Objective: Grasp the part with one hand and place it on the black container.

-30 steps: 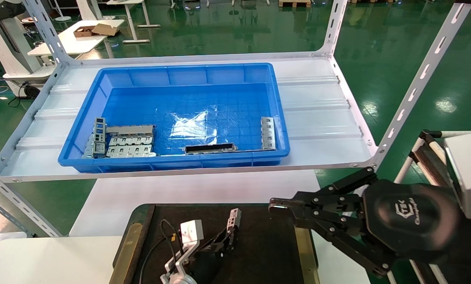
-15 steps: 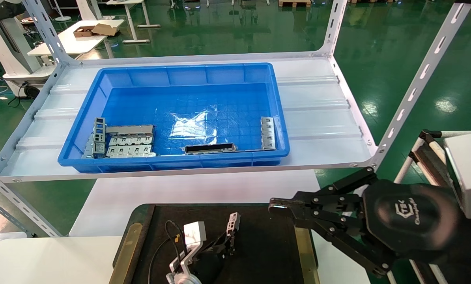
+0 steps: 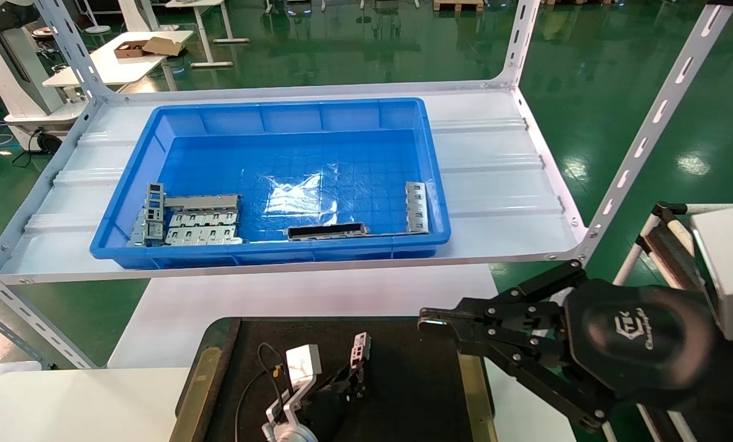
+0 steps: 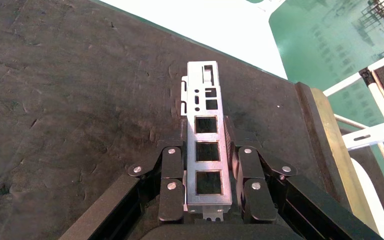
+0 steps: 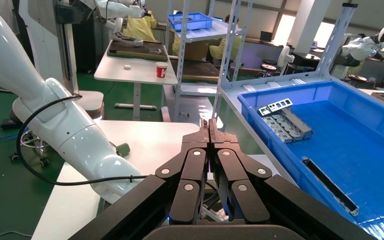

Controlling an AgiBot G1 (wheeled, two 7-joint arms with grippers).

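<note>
Black container (image 3: 415, 380) bare around left pincer (image 3: 355, 374); right pincer (image 3: 431, 320) overhangs its right strip.

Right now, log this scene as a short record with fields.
part: silver strip clamped between the left pincer fingers, over the black container
left pincer: shut on the part, low over the container
right pincer: shut, empty, parked beside the container's right edge
blue bin: on the shelf, more metal pieces inside
</note>
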